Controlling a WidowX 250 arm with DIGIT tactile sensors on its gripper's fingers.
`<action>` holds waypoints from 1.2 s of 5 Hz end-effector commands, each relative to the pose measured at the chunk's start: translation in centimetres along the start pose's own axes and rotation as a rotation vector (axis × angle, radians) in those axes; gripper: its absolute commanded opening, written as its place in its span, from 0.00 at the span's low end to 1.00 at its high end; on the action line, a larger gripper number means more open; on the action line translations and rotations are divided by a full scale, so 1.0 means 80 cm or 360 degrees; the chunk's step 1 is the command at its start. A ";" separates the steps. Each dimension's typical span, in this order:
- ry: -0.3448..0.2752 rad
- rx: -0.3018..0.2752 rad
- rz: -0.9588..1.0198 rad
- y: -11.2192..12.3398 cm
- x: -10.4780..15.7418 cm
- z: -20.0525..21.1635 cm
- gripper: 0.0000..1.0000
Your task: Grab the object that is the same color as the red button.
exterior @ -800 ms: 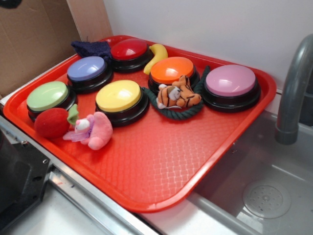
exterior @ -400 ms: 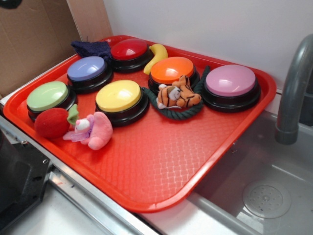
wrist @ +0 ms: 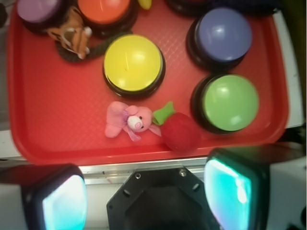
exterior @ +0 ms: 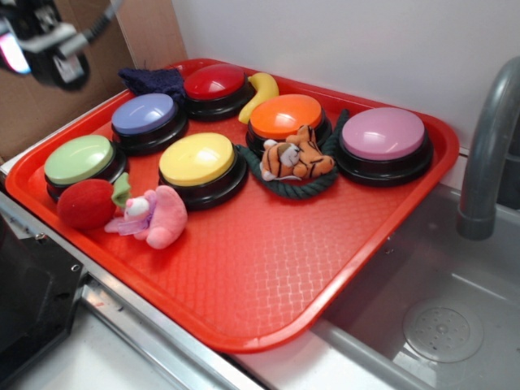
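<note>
The fuzzy red ball plush [exterior: 85,203] with a green felt leaf lies at the tray's near left corner, touching the green button [exterior: 80,159]. In the wrist view the ball [wrist: 181,132] sits just beyond the jaws, close to the tray's near rim. The red button [exterior: 214,81] stands at the tray's far side. My gripper [exterior: 50,57] hangs high at the top left, well above and behind the ball. In the wrist view the gripper [wrist: 146,196] is open and empty, its pads [wrist: 228,191] set wide apart.
A red tray [exterior: 268,268] holds blue [exterior: 144,113], yellow [exterior: 197,158], orange [exterior: 285,115] and purple [exterior: 383,132] buttons. A pink plush animal [exterior: 156,215] lies right beside the ball. A tiger plush [exterior: 296,158] on a green rope, a banana [exterior: 262,91] and a grey faucet [exterior: 487,146] are nearby.
The gripper has come into the exterior view at the top left; it was out of frame before. Nothing on the tray has moved.
</note>
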State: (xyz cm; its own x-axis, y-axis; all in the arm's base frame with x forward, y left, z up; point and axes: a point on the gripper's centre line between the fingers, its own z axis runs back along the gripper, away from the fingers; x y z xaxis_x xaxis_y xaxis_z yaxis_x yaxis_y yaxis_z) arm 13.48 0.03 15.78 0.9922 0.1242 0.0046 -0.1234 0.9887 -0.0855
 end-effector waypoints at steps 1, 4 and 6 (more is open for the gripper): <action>0.0002 -0.0002 0.0162 0.025 0.010 -0.074 1.00; 0.0124 0.0189 0.0432 0.065 -0.005 -0.125 1.00; 0.0162 0.0193 0.0474 0.071 -0.007 -0.145 1.00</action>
State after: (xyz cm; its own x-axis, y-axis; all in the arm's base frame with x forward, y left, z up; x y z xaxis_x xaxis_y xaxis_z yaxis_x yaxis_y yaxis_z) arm 12.40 4.42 3.40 0.9046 0.4089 -0.1209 -0.4055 0.9126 0.0523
